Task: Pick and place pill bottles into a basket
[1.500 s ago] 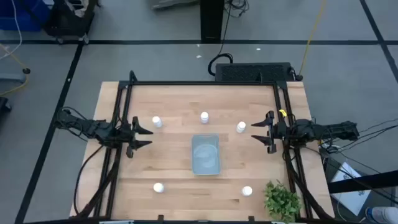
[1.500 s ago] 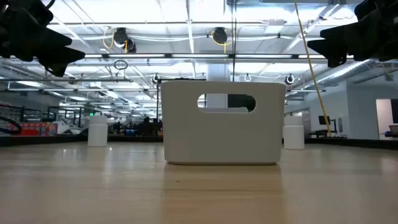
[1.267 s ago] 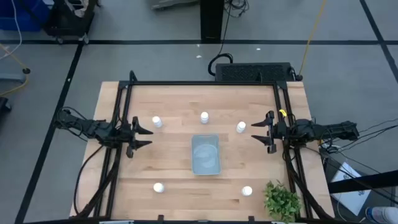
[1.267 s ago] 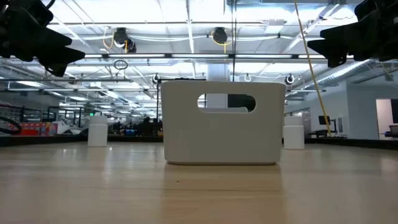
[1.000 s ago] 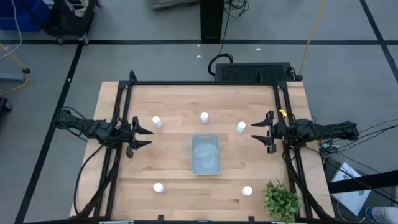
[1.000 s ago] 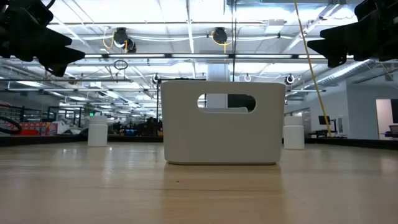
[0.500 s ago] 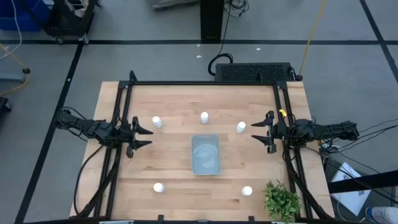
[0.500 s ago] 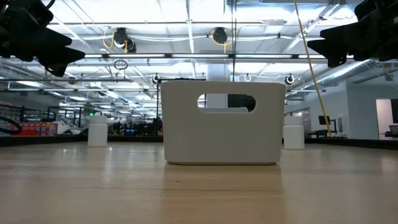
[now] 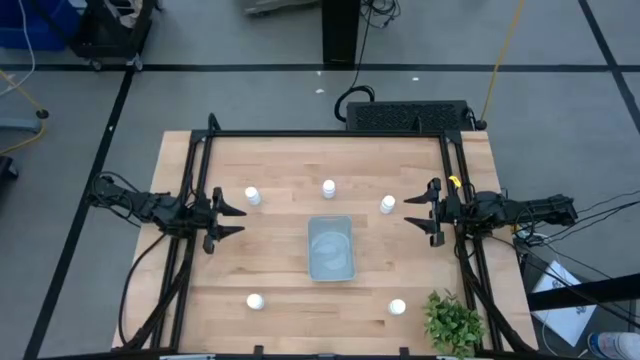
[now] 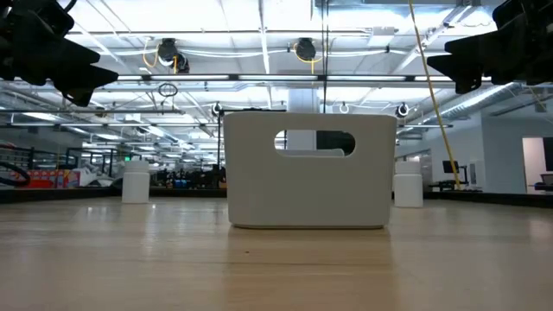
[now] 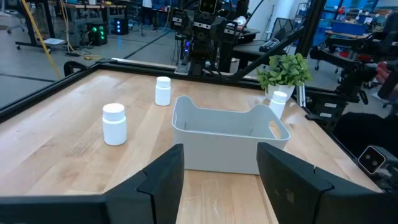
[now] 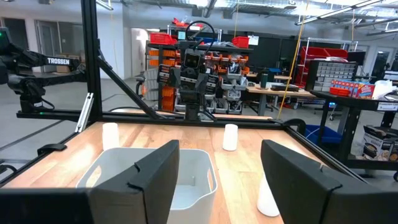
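Note:
The basket (image 9: 331, 249), a pale blue-grey tray, stands on its base at the table's middle; it also shows in the low view (image 10: 309, 170). Five white pill bottles stand upright on the table: three in a far row (image 9: 252, 196) (image 9: 329, 188) (image 9: 388, 204), two near the front (image 9: 256, 301) (image 9: 397, 307). My left gripper (image 9: 236, 220) is open and empty above the table's left side, pointing at the basket (image 11: 230, 134). My right gripper (image 9: 412, 212) is open and empty at the right side, facing the basket (image 12: 155, 177).
A green leafy plant (image 9: 452, 322) stands at the table's near right corner. A black frame (image 9: 325, 134) runs along the table's far, left and right edges. Bare wood lies between the left gripper and the basket.

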